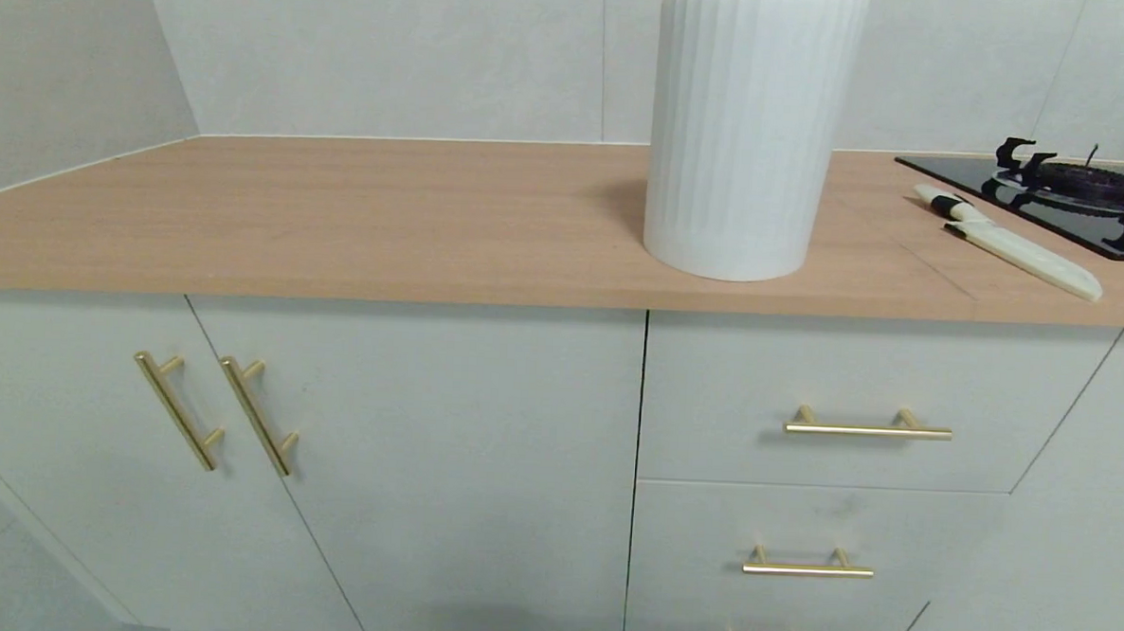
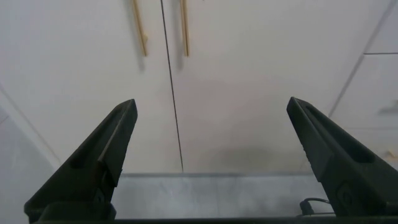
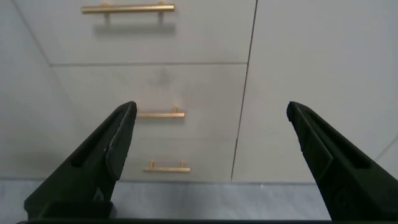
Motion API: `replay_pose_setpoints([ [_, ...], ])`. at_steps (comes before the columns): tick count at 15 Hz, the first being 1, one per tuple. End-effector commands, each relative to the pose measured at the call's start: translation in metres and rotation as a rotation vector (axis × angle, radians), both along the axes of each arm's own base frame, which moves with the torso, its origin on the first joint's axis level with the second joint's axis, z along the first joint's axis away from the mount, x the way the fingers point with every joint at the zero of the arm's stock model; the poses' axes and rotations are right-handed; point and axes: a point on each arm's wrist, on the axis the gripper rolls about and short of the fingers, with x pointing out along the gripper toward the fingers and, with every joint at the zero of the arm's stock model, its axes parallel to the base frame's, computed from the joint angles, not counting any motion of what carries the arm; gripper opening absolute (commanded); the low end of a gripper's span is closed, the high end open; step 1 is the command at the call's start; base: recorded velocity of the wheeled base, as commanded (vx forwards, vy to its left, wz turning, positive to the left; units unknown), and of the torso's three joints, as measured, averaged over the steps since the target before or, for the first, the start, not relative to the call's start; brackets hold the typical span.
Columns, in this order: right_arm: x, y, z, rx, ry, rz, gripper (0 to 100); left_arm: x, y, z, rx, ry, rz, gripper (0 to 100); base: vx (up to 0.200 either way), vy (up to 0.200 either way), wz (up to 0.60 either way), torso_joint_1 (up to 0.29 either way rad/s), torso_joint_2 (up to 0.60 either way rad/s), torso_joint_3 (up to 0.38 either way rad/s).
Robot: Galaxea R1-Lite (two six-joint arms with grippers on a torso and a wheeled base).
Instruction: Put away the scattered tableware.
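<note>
A white knife (image 1: 1011, 243) with a black band on its handle lies on the wooden counter (image 1: 339, 211) at the right, beside the hob. A tall white ribbed holder (image 1: 745, 134) stands upright on the counter, right of centre. My left gripper (image 2: 211, 109) is open and held low, facing the cabinet doors with nothing between its fingers. My right gripper (image 3: 211, 112) is open too, facing the drawer fronts, also with nothing in it.
A black gas hob (image 1: 1070, 191) sits at the counter's far right. Below are two cabinet doors with gold handles (image 1: 211, 414) and a stack of three drawers (image 1: 832, 432) with gold bar handles. Tiled walls close the back and left.
</note>
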Motion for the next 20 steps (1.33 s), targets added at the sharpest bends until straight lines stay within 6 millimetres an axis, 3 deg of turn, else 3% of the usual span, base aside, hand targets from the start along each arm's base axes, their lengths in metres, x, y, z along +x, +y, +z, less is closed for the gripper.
replay_pose_setpoints([
  [1,0.0002,0.0000,0.0000,0.000,0.002,0.002,100,0.0000,0.0000,0.0000,0.000,0.000,0.000,100,0.200,0.000,0.00,0.007,-0.01,0.002],
  [5,0.0002,0.0000,0.0000,0.000,0.002,0.000,100,0.0000,0.0000,0.0000,0.001,0.000,0.000,100,0.200,0.000,0.00,0.005,0.00,-0.001],
  [20,0.0002,0.0000,0.0000,0.000,0.002,0.000,100,0.0000,0.0000,0.0000,0.001,0.000,0.000,100,0.000,0.000,-0.04,0.000,0.00,0.000],
])
